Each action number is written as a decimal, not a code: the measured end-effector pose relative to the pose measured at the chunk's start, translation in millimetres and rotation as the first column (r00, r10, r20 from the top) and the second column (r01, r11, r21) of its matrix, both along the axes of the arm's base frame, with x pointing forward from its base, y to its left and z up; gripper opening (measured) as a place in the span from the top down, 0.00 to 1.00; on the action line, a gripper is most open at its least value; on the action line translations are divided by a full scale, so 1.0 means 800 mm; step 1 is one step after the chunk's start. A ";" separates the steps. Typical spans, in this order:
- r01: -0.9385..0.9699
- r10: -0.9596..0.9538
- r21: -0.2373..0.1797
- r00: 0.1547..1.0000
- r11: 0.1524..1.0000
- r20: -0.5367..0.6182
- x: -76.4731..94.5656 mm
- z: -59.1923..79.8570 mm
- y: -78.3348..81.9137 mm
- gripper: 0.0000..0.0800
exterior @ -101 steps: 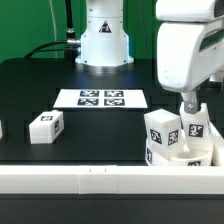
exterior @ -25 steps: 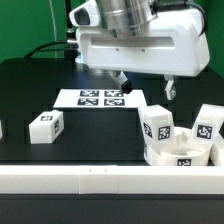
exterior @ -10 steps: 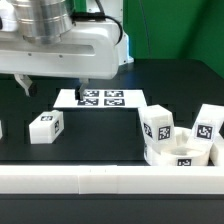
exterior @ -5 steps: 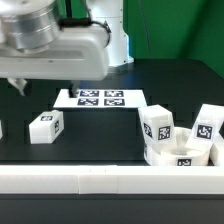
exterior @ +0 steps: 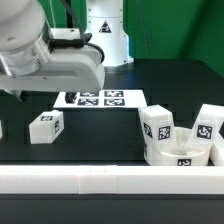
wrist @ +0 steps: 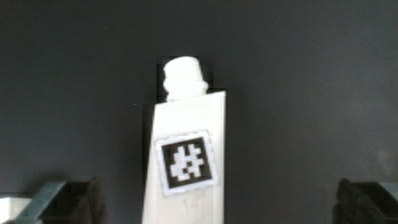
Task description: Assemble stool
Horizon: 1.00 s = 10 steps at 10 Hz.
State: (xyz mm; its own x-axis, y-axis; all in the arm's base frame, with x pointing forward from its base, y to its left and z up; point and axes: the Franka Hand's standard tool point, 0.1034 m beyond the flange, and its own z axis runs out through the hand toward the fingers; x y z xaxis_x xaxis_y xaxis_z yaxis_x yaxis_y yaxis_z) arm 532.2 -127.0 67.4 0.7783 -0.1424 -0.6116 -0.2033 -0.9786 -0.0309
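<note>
A white rail (exterior: pixel 100 182) runs along the front of the black table (exterior: pixel 110 140). Just behind it, well apart from the claw toward the exterior view's right, sits the round white seat (exterior: pixel 182 157). Two tagged legs stand upright on the seat: the nearer upright leg (exterior: pixel 160 126) on the side closer to the claw, the farther upright leg (exterior: pixel 207 125) beyond it.

A loose leg (exterior: pixel 45 127) lies on the table below the blurred arm (exterior: pixel 50 55), which fills the exterior view's upper left and hides all but the fingertips of the claw there. Behind the loose leg, the marker board (exterior: pixel 100 98) lies flat, and the robot base (exterior: pixel 105 40) rises at the back.

In the wrist view the claw (wrist: pixel 214 200) is spread wide and holds nothing. Its fingertips (wrist: pixel 57 203) show at the two lower corners of that picture. Between them, directly beneath the claw and touching neither fingertip, lies a long white leg under the claw (wrist: pixel 187 150). This leg has its tag facing up and its rounded peg pointing away from the claw. It is the loose leg seen in the exterior view.
</note>
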 end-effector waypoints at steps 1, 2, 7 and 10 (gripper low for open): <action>-0.007 0.008 0.007 1.000 1.000 -0.015 0.001 -0.008 -0.001 0.19; -0.005 0.005 0.008 1.000 1.000 -0.016 0.010 -0.013 -0.002 0.19; 0.001 0.003 0.041 0.996 0.999 -0.091 0.000 -0.020 -0.005 0.19; 0.015 0.008 0.083 0.963 0.996 -0.268 -0.014 -0.037 -0.013 0.19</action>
State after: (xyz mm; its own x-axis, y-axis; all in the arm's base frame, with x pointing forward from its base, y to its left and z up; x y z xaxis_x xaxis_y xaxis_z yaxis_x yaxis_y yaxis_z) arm 521.0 -137.1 37.7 0.5836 -0.0845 -0.8076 -0.2185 -0.9742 -0.0559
